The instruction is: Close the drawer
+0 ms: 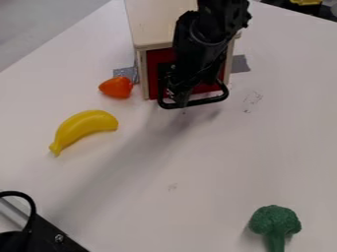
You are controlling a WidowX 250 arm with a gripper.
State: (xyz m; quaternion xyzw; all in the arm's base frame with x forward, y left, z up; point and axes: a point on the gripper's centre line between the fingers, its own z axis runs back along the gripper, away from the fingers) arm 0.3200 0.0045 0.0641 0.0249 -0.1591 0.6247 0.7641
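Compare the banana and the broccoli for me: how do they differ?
The banana is yellow, while the broccoli is dark green. The banana is smooth and curved; the broccoli has a bumpy, rounded head on a stalk. The banana lies closer to the wooden box, whereas the broccoli is farther off, at the lower right of the picture. Both rest on the white table.

Before the cabinet (156, 23), the banana (85, 126) lies left of the broccoli (275, 221).

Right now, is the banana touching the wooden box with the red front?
No, bare table shows between the banana and the wooden box.
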